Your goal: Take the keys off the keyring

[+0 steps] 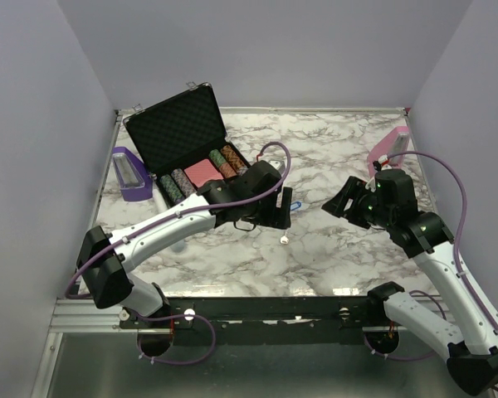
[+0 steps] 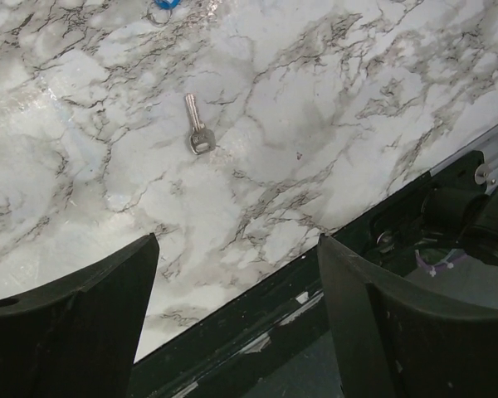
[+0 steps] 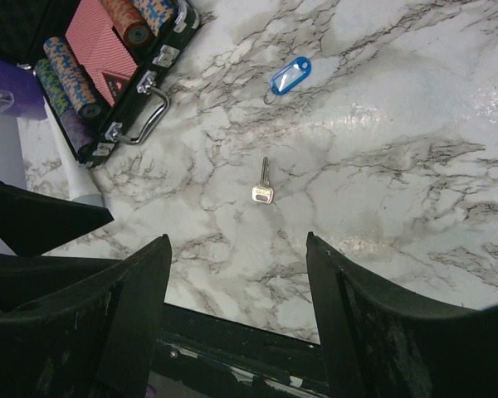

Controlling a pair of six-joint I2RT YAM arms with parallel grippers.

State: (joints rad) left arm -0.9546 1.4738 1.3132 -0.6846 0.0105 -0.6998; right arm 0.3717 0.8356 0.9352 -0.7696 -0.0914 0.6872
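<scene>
Overhead view of a white marble table [image 1: 340, 249] with grey veins, and two black-and-white robot arms reaching in from the bottom edge.

The left gripper [image 2: 236, 323] hangs near the middle of the overhead frame. In its wrist view, its two dark fingers fill the lower corners, spread wide, with only bare table edge between them; it holds nothing. The right gripper [image 3: 236, 319], at centre right of the overhead frame, is likewise spread wide with nothing in its grasp.

A small silver key [image 3: 264, 184] lies flat on the marble, alone, just below centre in the overhead view. In the right wrist view it sits mid-frame, blade pointing toward the top. The keyring [image 3: 290, 75] (a blue oval tag with a pale centre) lies apart from the key, above and slightly right of it in that view, not touching it. Its metal ring is too small to see clearly. In the left wrist view only a sliver of blue shows at the top edge.

An open black poker chip case [image 1: 183, 133], with striped chips and a red card deck, sits upper left. A purple object [image 1: 129, 176] stands at its left, and a pink object [image 1: 388, 148] stands upper right.
</scene>
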